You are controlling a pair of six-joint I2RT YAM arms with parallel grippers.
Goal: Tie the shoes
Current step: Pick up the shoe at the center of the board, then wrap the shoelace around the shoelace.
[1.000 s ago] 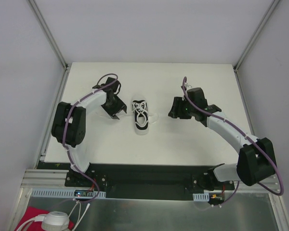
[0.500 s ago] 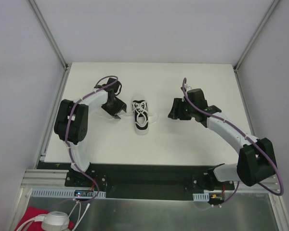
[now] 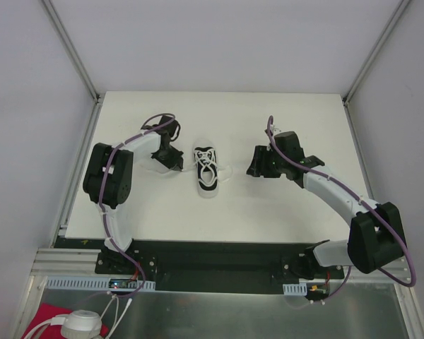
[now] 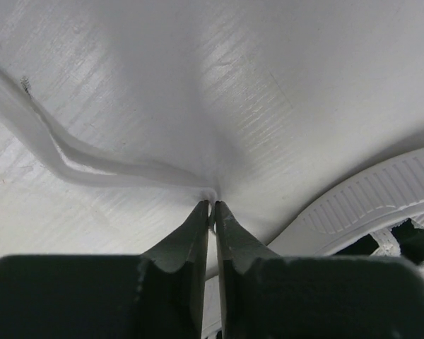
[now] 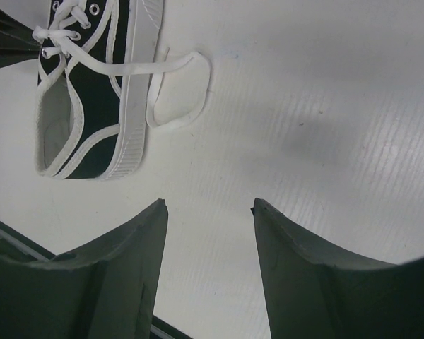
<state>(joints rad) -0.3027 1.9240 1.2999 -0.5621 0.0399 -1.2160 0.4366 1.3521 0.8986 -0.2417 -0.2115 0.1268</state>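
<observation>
Left of the small black white-soled sneaker lying mid-table, the left gripper pinches a thin white lace at the white tabletop: lift it gently, grip firm. Right, the spread right gripper should take the looped lace.

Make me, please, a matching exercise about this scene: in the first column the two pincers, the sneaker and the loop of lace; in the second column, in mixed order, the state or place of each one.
Column one:
1. left pincer
2. right pincer
3. sneaker
4. lace loop

Column two:
A. open, over bare table
B. shut on a lace strand
C. flat on the table, beside the sneaker's sole
D. standing on its sole, between the two pincers

Pairs: 1-B, 2-A, 3-D, 4-C
</observation>
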